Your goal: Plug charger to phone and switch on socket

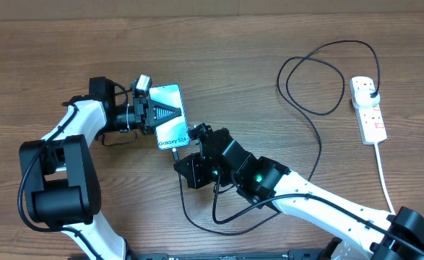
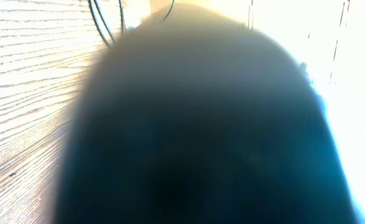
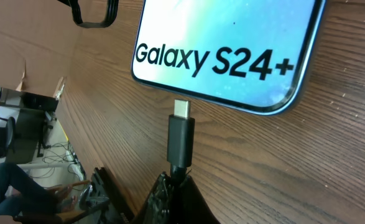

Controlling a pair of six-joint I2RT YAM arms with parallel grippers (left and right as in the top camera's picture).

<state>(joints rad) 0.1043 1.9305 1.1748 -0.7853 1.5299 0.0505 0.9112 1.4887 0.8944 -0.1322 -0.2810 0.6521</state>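
**Plug tip lined up just short of the phone's edge**

Overhead: the phone (image 1: 168, 132) shows against the bench (image 1: 53, 43), its lettered end turned toward the right arm. The left tool (image 1: 174, 111) overlaps the phone's screen in this view; whether it bears down on the phone or holds it I cannot tell. The right tool (image 1: 196, 141) sits just off the phone's lettered end. The charger (image 1: 318, 141) loops away from the phone to the socket (image 1: 368, 110), well apart from the phone, with its white plug seated in one outlet.

Left wrist: a dark blur fills nearly everything. Only bench grain and a thin black cable show at the edge.

Right wrist: the right tool (image 3: 177, 180) pinches the charger (image 3: 181, 134) by its plug body. The metal tip points straight at the phone's (image 3: 232, 37) short edge, just apart from it and not inserted. The plug's long axis stands square to that edge. The port itself is not visible. The screen reads "Galaxy S24+". The next move looks like a short straight push along that axis.
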